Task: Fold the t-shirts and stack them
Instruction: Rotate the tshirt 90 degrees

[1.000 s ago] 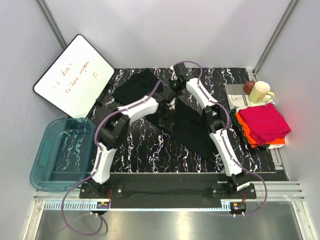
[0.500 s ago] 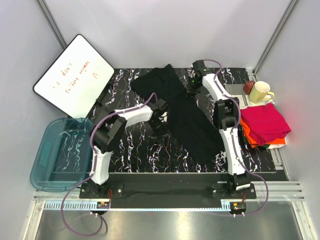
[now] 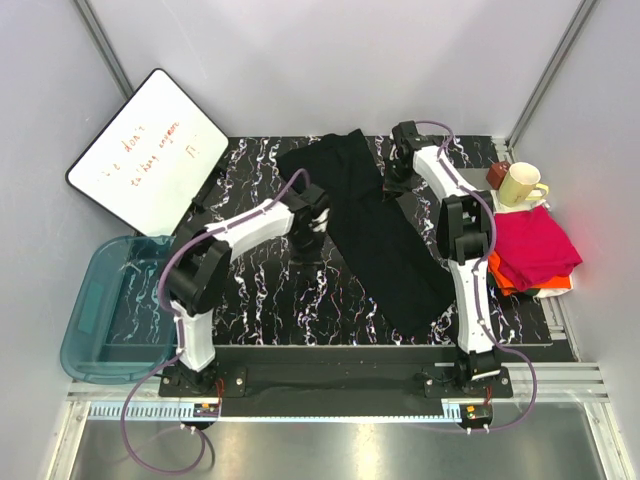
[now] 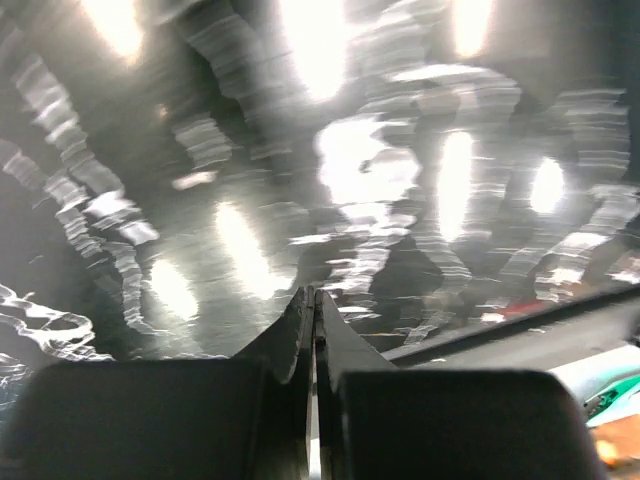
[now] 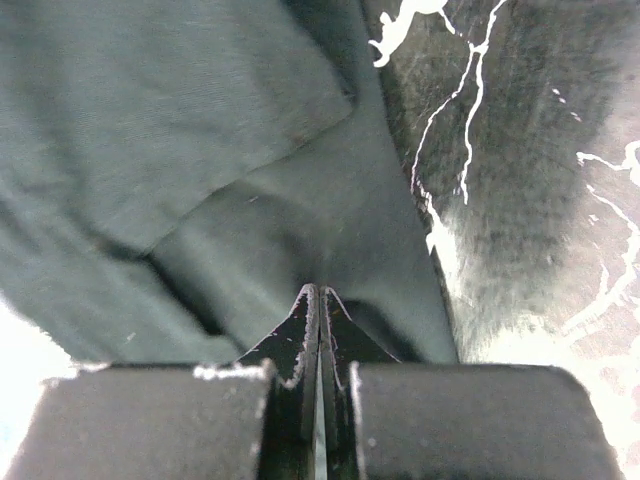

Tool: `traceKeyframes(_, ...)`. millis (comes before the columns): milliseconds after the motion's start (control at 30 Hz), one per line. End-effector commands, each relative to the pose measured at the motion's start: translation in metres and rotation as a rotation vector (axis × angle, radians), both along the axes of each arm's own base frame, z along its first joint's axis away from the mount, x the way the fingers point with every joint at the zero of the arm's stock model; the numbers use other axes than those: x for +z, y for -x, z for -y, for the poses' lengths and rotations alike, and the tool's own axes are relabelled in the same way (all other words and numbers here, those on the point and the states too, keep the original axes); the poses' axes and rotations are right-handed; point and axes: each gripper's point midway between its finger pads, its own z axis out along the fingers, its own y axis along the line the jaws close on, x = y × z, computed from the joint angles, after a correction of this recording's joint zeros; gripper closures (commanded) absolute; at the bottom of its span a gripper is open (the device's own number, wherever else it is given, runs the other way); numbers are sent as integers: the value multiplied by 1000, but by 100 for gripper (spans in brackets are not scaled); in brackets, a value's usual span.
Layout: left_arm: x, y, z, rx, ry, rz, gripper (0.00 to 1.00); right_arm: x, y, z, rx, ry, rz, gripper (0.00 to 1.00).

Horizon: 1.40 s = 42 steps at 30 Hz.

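The black t-shirt [image 3: 380, 240] lies as a long diagonal strip from the back middle to the front right of the marble table [image 3: 270, 290]. My right gripper [image 3: 398, 172] is at its far right edge. In the right wrist view the gripper [image 5: 320, 288] is shut on a pinch of the shirt's cloth [image 5: 200, 130]. My left gripper [image 3: 312, 222] is beside the shirt's left edge. In the left wrist view it [image 4: 315, 292] is shut, with only blurred tabletop ahead and no cloth visible between the fingertips. The magenta-pink t-shirt [image 3: 535, 245] lies folded on the orange piece [image 3: 500, 272] at the right.
A cream mug [image 3: 522, 183] and a small brown object [image 3: 497, 175] stand on papers [image 3: 470, 190] at the back right. A whiteboard [image 3: 145, 150] leans at the back left. A blue plastic bin [image 3: 120, 305] sits off the table's left edge.
The black shirt has been dragged back and to the right, and now lies as one stretched strip. My right gripper moved right along the back with it. My left gripper moved left and slightly toward the front.
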Motion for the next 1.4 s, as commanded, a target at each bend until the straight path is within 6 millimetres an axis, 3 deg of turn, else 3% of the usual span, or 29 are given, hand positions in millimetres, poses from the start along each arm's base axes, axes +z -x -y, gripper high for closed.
traceKeyframes(0,60,-28,84,-147,183,239,100,100,-23,-1,-3,-56,222,100)
traceKeyframes(100,63,-36,130,-187,244,260,100,126,-34,11,-50,-109,267,100)
traceKeyframes(167,56,-33,148,-195,260,239,100,141,-42,26,-88,-121,295,100)
traceKeyframes(267,34,-23,181,-223,281,183,100,154,-50,45,-125,-117,320,100)
traceKeyframes(433,8,-7,202,-227,302,98,100,166,-55,79,-177,-91,338,100)
traceKeyframes(600,-15,3,196,-221,274,52,100,172,-53,106,-222,-88,339,100)
traceKeyframes(733,-28,11,169,-200,199,22,100,168,-46,104,-216,-97,316,100)
traceKeyframes(933,-38,15,91,-117,63,-11,100,159,-39,97,-188,-127,278,100)
traceKeyframes(1133,-17,-7,10,-30,-19,-23,100,147,-32,91,-159,-154,238,100)
traceKeyframes(1267,0,-19,-18,-42,-88,35,100,140,-29,73,-116,-167,218,100)
traceKeyframes(1367,5,-21,-30,-77,-139,53,100,135,-25,47,-61,-157,204,100)
